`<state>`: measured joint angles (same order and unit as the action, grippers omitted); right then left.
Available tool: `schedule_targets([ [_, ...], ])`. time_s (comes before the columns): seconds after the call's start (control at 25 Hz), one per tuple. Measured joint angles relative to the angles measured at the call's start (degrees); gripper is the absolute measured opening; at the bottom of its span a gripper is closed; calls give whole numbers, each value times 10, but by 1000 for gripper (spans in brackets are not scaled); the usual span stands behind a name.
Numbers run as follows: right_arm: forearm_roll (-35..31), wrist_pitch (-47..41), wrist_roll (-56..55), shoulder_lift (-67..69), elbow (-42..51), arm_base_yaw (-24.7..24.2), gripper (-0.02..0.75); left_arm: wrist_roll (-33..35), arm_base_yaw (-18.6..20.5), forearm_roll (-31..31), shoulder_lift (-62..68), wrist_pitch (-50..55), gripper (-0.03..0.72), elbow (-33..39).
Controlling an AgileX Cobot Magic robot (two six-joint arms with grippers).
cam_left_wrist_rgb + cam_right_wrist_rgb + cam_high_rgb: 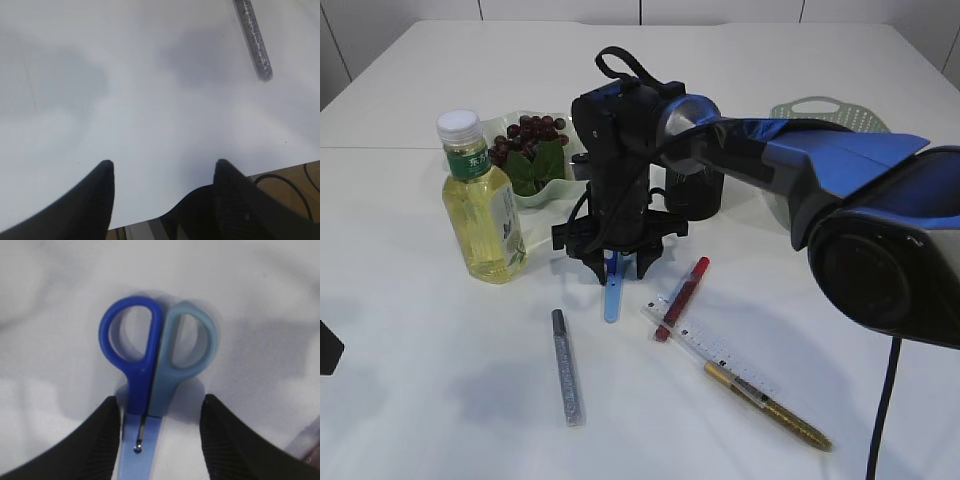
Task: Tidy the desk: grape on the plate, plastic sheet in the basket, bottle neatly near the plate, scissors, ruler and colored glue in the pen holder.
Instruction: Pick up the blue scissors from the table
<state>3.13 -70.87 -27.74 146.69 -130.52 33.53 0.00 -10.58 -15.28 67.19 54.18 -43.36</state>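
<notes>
Near the middle of the white desk the right tool stands lowered over the blue scissors, its fingers spread to either side of them; only the right wrist view shows the detail: the two handle loops, one dark blue and one pale blue, lie flat ahead of the fingertips, and the black fingers flank the covered blades without clearly pressing them, so the tool reads as released, nothing lifted; from the exterior view most of the scissors are hidden behind that tool, only the pale lower end showing; the left tool is spread wide over bare desk, grasping nothing, and the exterior view shows just a dark corner at its left edge; the silver glitter glue lies apart; the red glue pen crosses the clear ruler, beside the gold glue pen; grapes sit on the plate behind the bottle; the black pen holder is mostly hidden by the arm; the green basket is partly cut off by it
</notes>
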Motion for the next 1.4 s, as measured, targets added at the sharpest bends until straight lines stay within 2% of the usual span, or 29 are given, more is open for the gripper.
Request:
schedule_targets([
  [0.36, 0, 1, 0, 0, 0, 0, 355, 0, 0, 0, 0, -4, 457, 0],
  [0.88, -4, 1, -1, 0, 0, 0, 305, 0, 0, 0, 0, -5, 457, 0],
  [1.12, -9, 1, -1, 0, 0, 0, 201, 0, 0, 0, 0, -5, 457, 0],
  [1.4, -9, 1, -1, 0, 0, 0, 173, 0, 0, 0, 0, -5, 457, 0],
])
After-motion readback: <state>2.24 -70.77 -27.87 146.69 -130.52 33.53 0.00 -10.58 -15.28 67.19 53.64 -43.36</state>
